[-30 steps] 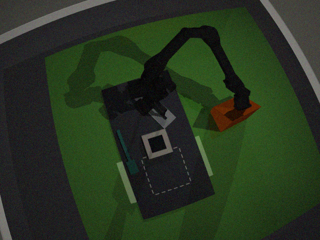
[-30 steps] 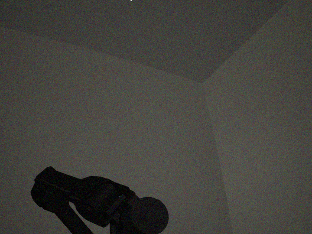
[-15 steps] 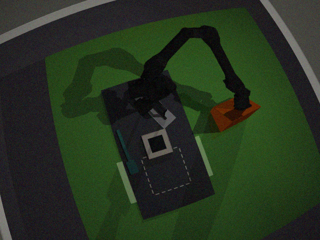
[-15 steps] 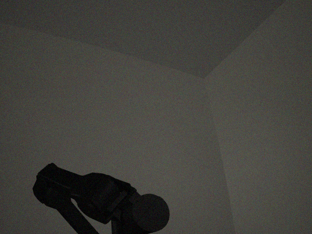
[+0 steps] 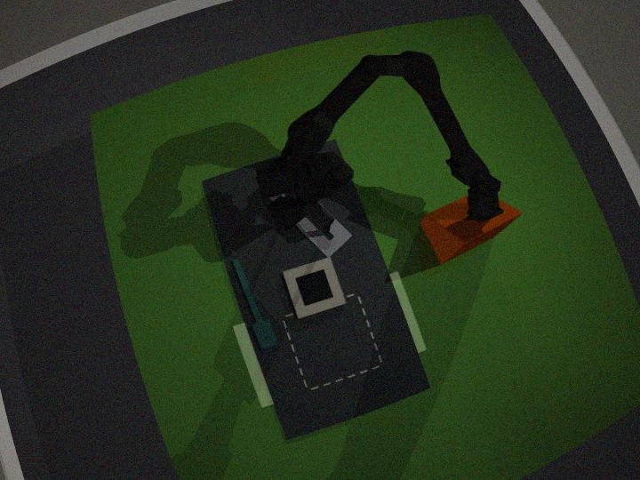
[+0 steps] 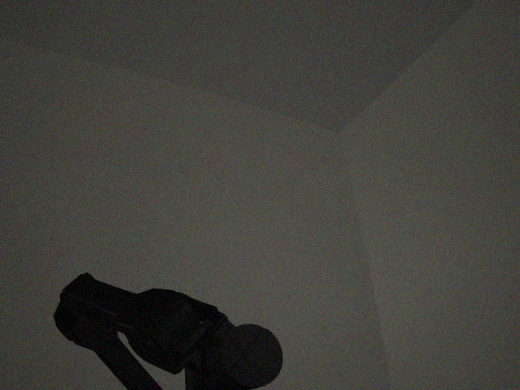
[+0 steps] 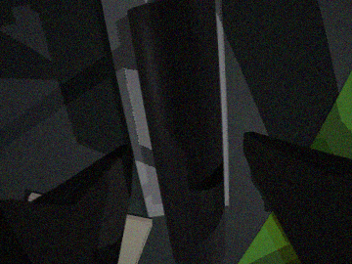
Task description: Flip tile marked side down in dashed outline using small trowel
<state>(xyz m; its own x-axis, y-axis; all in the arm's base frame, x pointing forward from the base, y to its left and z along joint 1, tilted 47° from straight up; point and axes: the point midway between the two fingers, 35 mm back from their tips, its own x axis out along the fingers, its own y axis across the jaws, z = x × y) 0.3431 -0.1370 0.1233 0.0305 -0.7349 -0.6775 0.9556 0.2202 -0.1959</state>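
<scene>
The small trowel [image 5: 340, 239] [image 7: 181, 122], a light grey plate with a dark raised handle, is on the far part of the dark mat [image 5: 393, 382]. My gripper [image 5: 309, 233] [image 7: 188, 147] is open around the handle; gaps show beside the handle in the wrist view. The tile [image 5: 333, 284] [image 7: 134, 240], a beige square with a black centre, lies in front of the trowel, overlapping the far left corner of the dashed outline [image 5: 313, 388]. The plate is partly hidden by my gripper. Only my arm shows in the exterior view.
A teal flat tool [image 5: 264, 334] lies along the mat's left edge. Pale strips [image 5: 252, 366] [image 5: 408, 312] flank the mat on the green surface [image 5: 516, 335]. An orange block [image 5: 442, 243] sits at my arm's base, to the right.
</scene>
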